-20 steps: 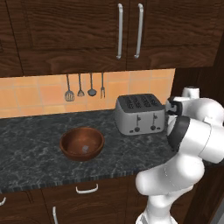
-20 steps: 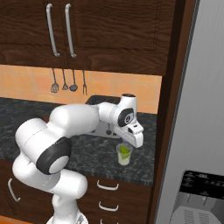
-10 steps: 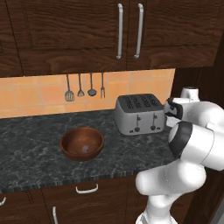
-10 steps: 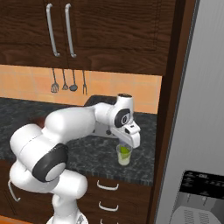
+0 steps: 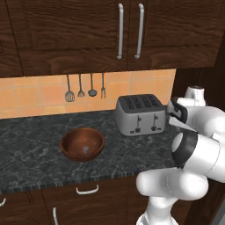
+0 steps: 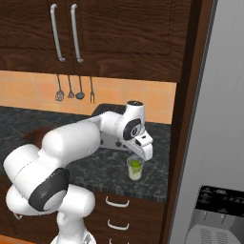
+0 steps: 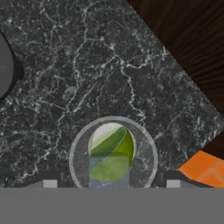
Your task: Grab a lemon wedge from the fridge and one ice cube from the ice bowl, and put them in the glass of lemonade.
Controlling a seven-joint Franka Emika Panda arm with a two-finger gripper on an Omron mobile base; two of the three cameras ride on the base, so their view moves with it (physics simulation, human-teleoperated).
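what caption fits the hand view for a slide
Looking straight down into the glass on the dark counter, a lemon wedge inside it.

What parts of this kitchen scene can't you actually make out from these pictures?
- Gripper: right base view, the hand's white body covers its fingers.
- Glass of lemonade: hand view, the gripper's grey body covers its near rim.
- Ice bowl: left base view, a pale patch inside, too small to identify.
- Fridge: right base view, cropped by the edges.
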